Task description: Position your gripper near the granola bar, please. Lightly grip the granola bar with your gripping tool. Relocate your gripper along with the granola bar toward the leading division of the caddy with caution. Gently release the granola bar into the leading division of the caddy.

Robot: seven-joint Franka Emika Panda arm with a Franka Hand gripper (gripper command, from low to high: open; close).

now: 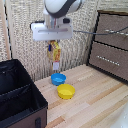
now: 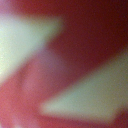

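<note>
In the exterior view the granola bar [image 1: 54, 55], an orange-yellow and brown packet with a white patch at its low end, hangs upright high above the table. My gripper [image 1: 53, 44], a white block on the white arm, is shut on its top edge. The bar hangs above the blue bowl, well to the exterior view's right of the black caddy [image 1: 20, 95]. The caddy's divider [image 1: 15, 90] splits it into compartments; the nearer one [image 1: 17, 107] lies at the frame's low edge. The wrist view is filled by a blurred red and pale surface [image 2: 75, 45] pressed close to the lens.
A blue bowl [image 1: 58, 79] and a yellow bowl [image 1: 66, 91] sit on the light wooden table [image 1: 95, 105]. A brown wooden drawer chest [image 1: 111, 45] stands at the exterior view's right. A woven beige wall is behind.
</note>
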